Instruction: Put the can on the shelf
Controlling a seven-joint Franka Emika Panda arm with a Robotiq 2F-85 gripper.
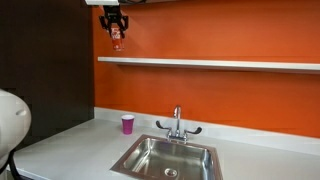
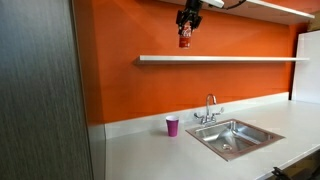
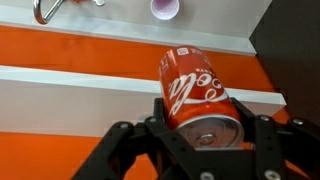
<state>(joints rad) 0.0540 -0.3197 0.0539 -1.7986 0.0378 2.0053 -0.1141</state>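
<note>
My gripper (image 1: 117,30) is shut on the red can (image 1: 117,38) and holds it high in the air above the left end of the long pale shelf (image 1: 220,64) on the orange wall. In an exterior view the gripper (image 2: 186,27) holds the can (image 2: 185,39) above the shelf (image 2: 220,59), clear of it. In the wrist view the can (image 3: 195,88) fills the middle, its silver end toward the camera, between the black fingers (image 3: 200,128). The shelf (image 3: 70,82) runs as a white band below it.
A purple cup (image 1: 127,124) stands on the white countertop (image 1: 70,140) left of the steel sink (image 1: 165,158) and faucet (image 1: 177,122). In the wrist view the cup (image 3: 165,8) is at the top edge. A dark panel (image 1: 45,60) bounds the wall's left side.
</note>
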